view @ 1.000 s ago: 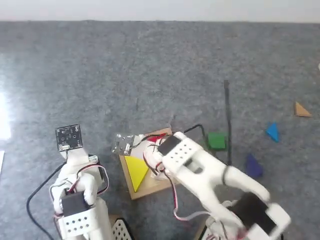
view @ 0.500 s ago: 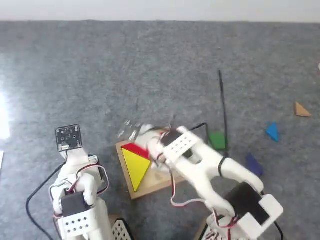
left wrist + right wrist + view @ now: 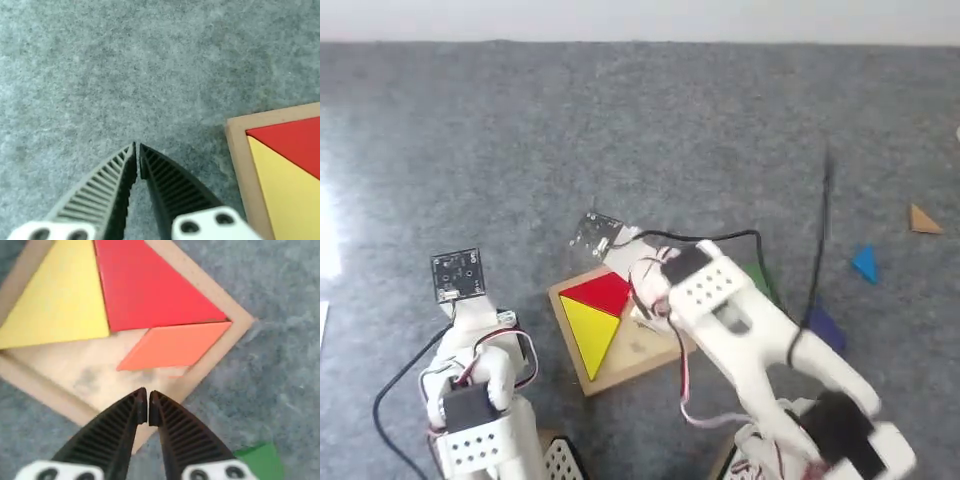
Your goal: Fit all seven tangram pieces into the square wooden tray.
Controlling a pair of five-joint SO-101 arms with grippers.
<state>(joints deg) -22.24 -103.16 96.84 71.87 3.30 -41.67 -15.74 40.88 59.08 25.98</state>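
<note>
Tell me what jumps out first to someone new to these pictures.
The wooden tray between the arms holds a red triangle, a yellow triangle and an orange parallelogram. The right gripper hangs shut over it. A blue triangle and a tan triangle lie loose farther right.

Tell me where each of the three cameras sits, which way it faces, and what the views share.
High view: fixed above the table, looking down on the left arm, the right arm and the tray.
Left wrist view: on the left wrist, looking down past the shut left gripper at the table and a tray corner.
Right wrist view: on the right wrist, looking down past the shut right gripper into the tray, orange piece included.
Shared: all three show the red triangle and yellow triangle.
</note>
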